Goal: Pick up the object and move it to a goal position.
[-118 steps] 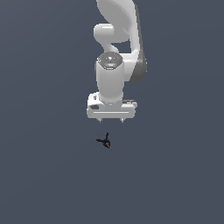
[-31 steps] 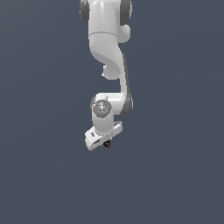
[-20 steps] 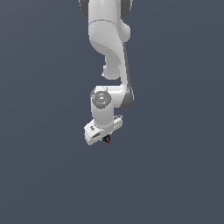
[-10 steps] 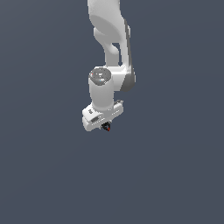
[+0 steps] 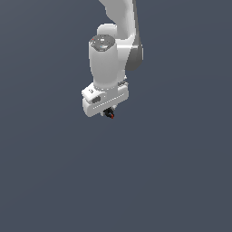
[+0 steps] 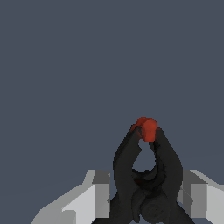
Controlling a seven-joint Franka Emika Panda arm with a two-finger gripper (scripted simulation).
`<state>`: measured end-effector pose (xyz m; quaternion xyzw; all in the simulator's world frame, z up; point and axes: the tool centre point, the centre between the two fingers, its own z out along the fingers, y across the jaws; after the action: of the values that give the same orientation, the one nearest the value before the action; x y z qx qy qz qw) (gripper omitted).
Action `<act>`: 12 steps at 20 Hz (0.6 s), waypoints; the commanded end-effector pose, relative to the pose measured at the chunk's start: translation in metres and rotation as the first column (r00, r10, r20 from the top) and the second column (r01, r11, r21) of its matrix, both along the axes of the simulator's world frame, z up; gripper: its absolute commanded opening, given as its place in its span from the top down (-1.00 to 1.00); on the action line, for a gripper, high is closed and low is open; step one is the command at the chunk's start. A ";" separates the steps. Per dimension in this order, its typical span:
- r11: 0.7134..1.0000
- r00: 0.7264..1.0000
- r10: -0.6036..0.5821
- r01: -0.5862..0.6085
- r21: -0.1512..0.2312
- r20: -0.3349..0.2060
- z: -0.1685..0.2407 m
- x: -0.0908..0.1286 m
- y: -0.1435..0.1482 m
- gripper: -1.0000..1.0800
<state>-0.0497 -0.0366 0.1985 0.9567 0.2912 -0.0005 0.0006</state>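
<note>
Between the gripper's (image 6: 146,197) two pale fingers (image 6: 98,192) sits the object (image 6: 146,175), a small black pronged thing whose two dark arms curve together and meet at a red tip (image 6: 146,127). The wrist view shows the fingers close in on either side of its black body, so the gripper looks closed on it and carrying it, though the exact contact is hidden behind the prongs. In the exterior view only a dark speck with a red dot (image 5: 109,113) pokes out below the white hand.

Compared with about six seconds ago, when the object lay by itself below an open, hovering gripper, the picture has turned round: the hand went down over it, and over the last second and a half hand and object have risen together and drifted slightly toward the exterior view's left. In my judgement the pick is done and the carry toward the goal is under way; no goal marker is visible in either view, so how much travel remains cannot be told.

Around it, the arm (image 5: 111,59) hangs from the top of the exterior view, the wrist pointing almost straight down with a slight tilt, the broad finger bar slanted across the frame. Plain grey surrounds everything, with no visible surface edge.
</note>
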 end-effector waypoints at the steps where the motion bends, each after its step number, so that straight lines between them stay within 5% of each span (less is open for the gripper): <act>1: 1.000 1.000 0.000 0.000 0.000 0.000 0.023 -0.011 0.000 1.00; 12: 1.000 1.000 0.001 -0.001 0.002 0.001 0.129 -0.059 0.000 1.00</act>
<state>-0.1014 -0.0368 0.3124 0.9566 0.2915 0.0002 0.0001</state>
